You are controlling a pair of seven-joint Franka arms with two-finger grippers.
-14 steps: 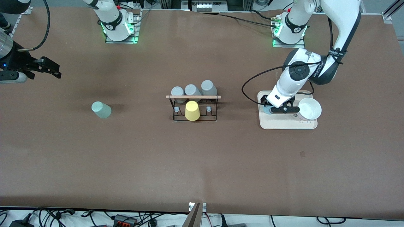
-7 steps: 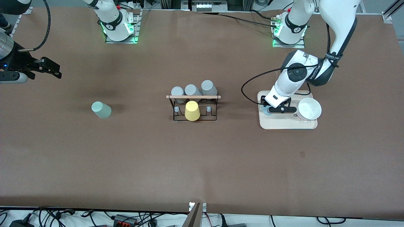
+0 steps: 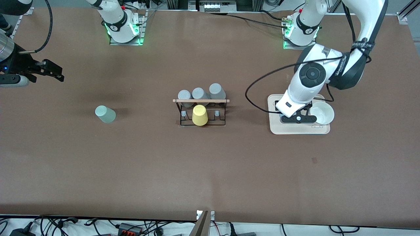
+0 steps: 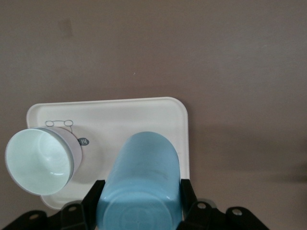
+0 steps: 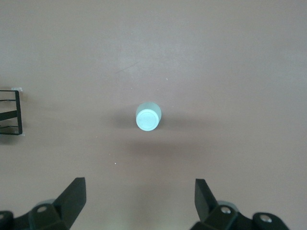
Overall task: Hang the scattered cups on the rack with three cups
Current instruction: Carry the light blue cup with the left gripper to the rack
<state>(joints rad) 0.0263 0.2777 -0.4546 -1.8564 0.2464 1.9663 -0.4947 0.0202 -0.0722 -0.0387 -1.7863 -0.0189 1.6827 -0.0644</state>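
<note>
Left wrist view: left hand [image 4: 139, 211] clamps the light blue cup [image 4: 141, 184] above the cream tray [image 4: 144, 112], rack-bound, while right hand [image 5: 139, 201] waits open.

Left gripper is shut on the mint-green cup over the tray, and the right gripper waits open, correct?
Not quite: the left gripper is shut on the light blue cup over the tray, as the left wrist view shows. The right gripper does wait open.
</note>
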